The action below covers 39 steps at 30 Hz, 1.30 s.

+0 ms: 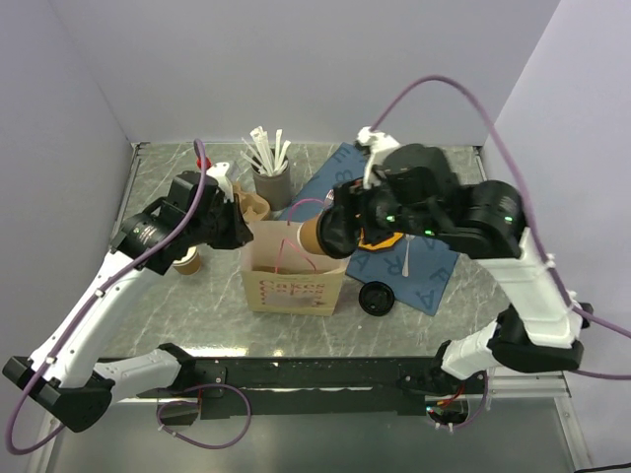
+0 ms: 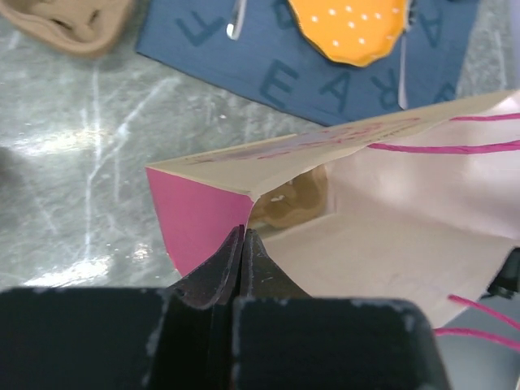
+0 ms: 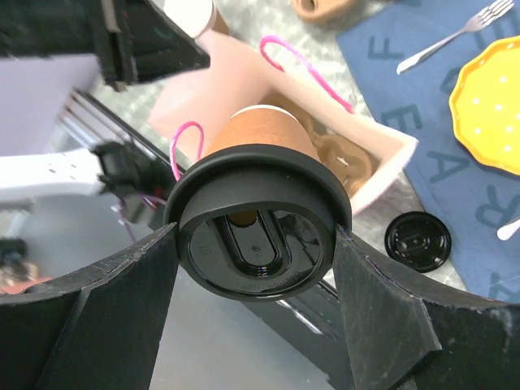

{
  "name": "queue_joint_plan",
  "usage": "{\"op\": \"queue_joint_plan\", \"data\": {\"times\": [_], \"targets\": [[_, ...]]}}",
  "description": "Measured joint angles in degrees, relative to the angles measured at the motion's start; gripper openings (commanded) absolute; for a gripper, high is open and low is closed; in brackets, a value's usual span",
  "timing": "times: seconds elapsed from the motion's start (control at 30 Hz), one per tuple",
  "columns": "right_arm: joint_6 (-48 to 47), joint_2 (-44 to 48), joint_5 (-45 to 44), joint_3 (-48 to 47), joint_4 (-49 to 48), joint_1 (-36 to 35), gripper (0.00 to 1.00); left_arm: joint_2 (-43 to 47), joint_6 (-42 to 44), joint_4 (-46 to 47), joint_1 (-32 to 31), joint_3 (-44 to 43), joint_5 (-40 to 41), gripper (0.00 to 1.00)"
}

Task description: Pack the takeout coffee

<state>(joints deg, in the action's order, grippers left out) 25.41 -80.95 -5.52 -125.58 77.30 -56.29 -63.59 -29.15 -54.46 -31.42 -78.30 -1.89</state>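
Observation:
The takeout coffee (image 1: pixel 314 236), a kraft-brown cup with a black sip lid (image 3: pixel 256 236), is held tilted over the open mouth of the paper bag (image 1: pixel 294 276), its base toward the opening. My right gripper (image 3: pixel 256 244) holds the lid's rim, one finger on each side. My left gripper (image 2: pixel 244 231) is shut on the bag's left top rim (image 2: pixel 203 203) and holds it open; it also shows in the top view (image 1: pixel 240 229). A brown cardboard piece (image 2: pixel 292 199) lies inside the bag.
A loose black lid (image 1: pixel 377 298) lies right of the bag. A lidless paper cup (image 1: pixel 187 261) stands on the left. A holder of straws (image 1: pixel 271 177) and a cardboard carrier (image 1: pixel 254 204) stand behind. A blue placemat (image 1: pixel 419 266) holds an orange plate (image 3: pixel 487 106) and a fork (image 3: pixel 455 36).

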Motion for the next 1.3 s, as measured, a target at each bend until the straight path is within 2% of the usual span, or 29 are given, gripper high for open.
{"op": "queue_joint_plan", "data": {"times": [0.13, 0.23, 0.27, 0.37, 0.47, 0.6, 0.77, 1.07, 1.2, 1.3], "targets": [[-1.51, -2.34, -2.49, 3.04, -0.15, -2.54, 0.45, 1.57, 0.00, 2.03, 0.00, 2.36, -3.21, 0.03], [-3.10, -2.99, -4.74, 7.17, 0.33, -3.98, 0.45, 3.26, 0.02, 3.10, 0.00, 4.98, -4.61, 0.23], [-3.65, -3.23, -5.44, 8.13, 0.52, -4.46, 0.45, 3.65, -0.02, 3.13, 0.00, 5.51, -4.90, 0.38], [-5.33, -4.96, -8.04, 8.68, 0.94, -6.32, 0.45, 4.15, -0.26, 2.97, 0.00, 5.81, -4.46, 0.50], [-6.12, -7.50, -10.71, 7.93, 0.92, -9.20, 0.45, 4.17, -0.26, 1.03, 0.00, 4.68, -2.73, 0.54], [-6.19, -10.14, -12.90, 7.74, 0.74, -13.27, 0.44, 4.59, -0.50, -2.67, 0.00, 2.89, -0.61, 0.54], [-4.52, -10.93, -15.04, 7.96, 0.74, -18.08, 0.44, 8.41, -1.44, -5.33, 0.00, 4.46, -2.19, 0.55], [-0.24, -11.15, -18.47, 11.15, 0.42, -24.46, 0.44, 13.05, -2.21, -2.64, 0.00, 7.91, -7.61, 0.50], [1.14, -11.78, -19.21, 11.30, 0.39, -25.57, 0.44, 13.81, -2.25, 0.26, 0.00, 9.70, -9.79, 0.41], [2.05, -12.09, -19.50, 11.30, 0.39, -25.90, 0.44, 13.84, -2.14, 1.11, 0.00, 10.71, -11.08, 0.26]]}}
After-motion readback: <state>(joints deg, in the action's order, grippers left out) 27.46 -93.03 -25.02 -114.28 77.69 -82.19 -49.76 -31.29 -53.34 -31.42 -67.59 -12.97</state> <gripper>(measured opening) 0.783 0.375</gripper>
